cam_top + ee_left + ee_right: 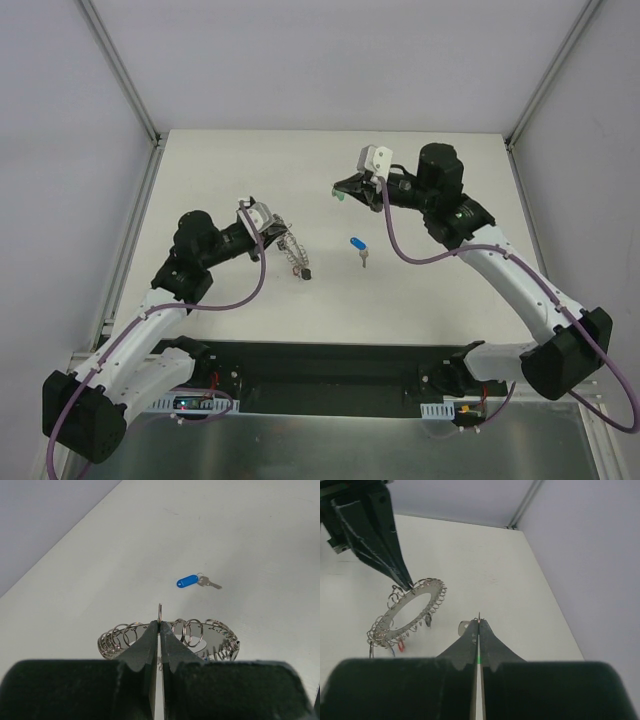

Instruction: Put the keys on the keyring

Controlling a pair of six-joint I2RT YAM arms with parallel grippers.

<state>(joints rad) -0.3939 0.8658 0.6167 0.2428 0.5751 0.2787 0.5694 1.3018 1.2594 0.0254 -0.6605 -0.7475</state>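
1. Overhead: left arm stretched forward, left gripper (272, 232) clamped on the wide silvery metal keyring (290, 250); blue-tagged silver key (358, 247) lies apart on the white table (250, 170)
2. Left wrist: jaws pinch a rim loop
3. Right wrist: right gripper (478, 622) clenches the green-tagged silver key (464, 626)

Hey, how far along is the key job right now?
Neither the green-tagged nor the blue-tagged key is on yet. The left gripper holds the wide silvery metal keyring; the right gripper pinches the green-tagged silver key apart from it. The blue-tagged silver key lies on the white table, untouched.
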